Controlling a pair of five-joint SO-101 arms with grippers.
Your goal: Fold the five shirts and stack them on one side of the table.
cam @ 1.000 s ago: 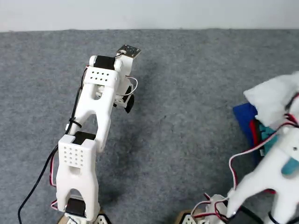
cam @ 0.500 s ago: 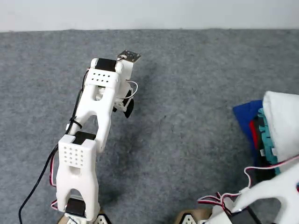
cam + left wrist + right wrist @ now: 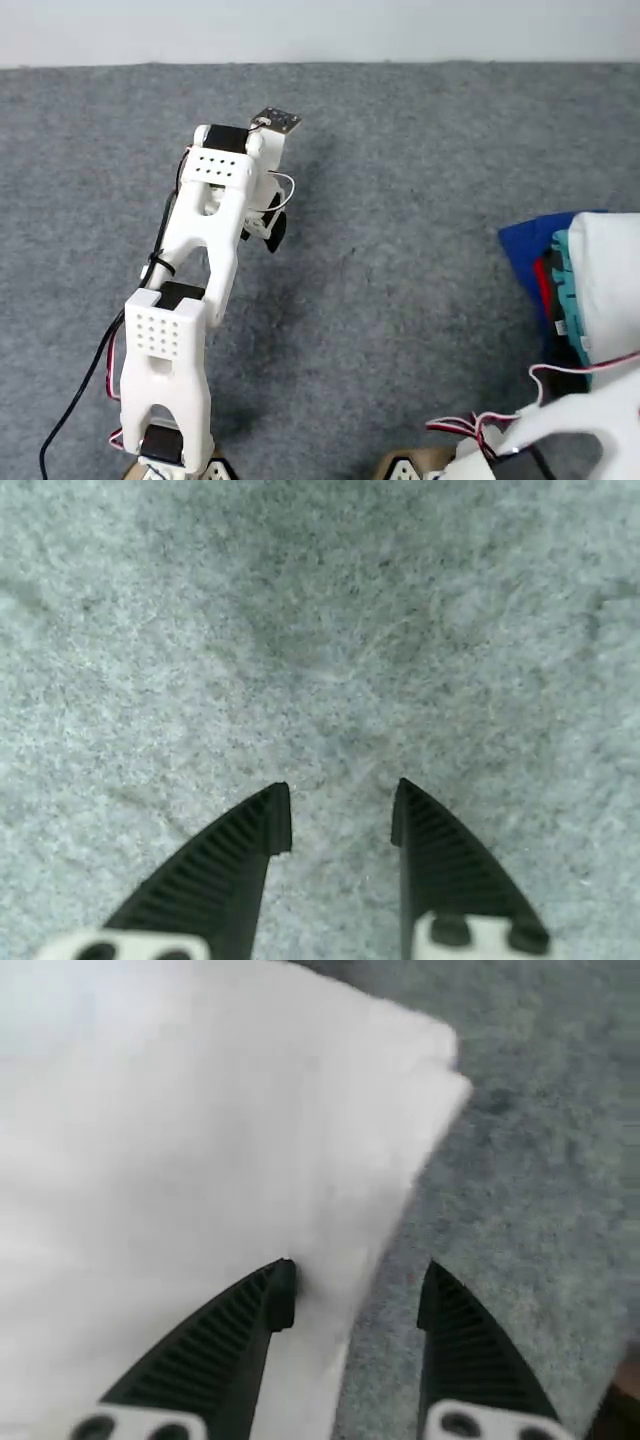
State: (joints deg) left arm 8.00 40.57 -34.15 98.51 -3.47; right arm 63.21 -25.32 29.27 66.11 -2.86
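The white left arm [image 3: 195, 280] stretches forward over the surface; its black-fingered left hand [image 3: 340, 815] points down, fingers apart. The black-fingered right hand [image 3: 355, 1295] is likewise parted.

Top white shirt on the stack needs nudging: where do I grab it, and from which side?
Probably its outer edge, away from the open table: the white shirt lies flat atop the stack, so only that edge offers a pinch. The right gripper straddles it, jaws open; come in from the stack's outer side.
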